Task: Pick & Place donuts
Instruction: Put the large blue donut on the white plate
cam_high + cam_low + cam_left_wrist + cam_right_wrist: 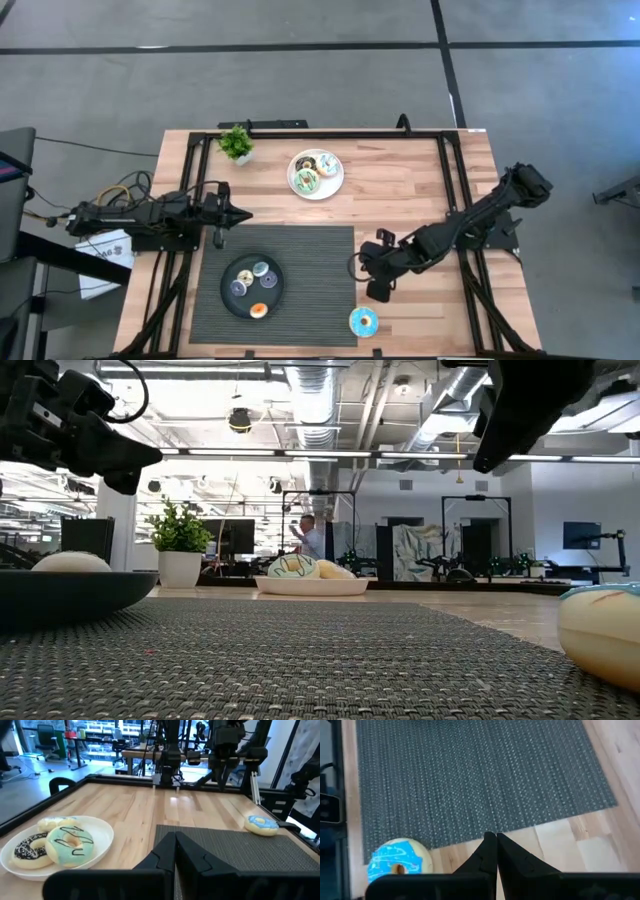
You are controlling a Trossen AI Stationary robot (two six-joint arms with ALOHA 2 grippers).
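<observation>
Grey floor [300, 80] crossed by dark seam lines surrounds the wooden tabletop [400, 190]. Beyond the tabletop, silver ceiling ducts [310, 400] hang over an open workshop with office chairs [47, 735] and desks.

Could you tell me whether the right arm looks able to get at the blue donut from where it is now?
Probably yes. The blue donut lies alone on bare wood beside the mat, just off the shut right gripper, with nothing between them; the fingers must open first.
</observation>
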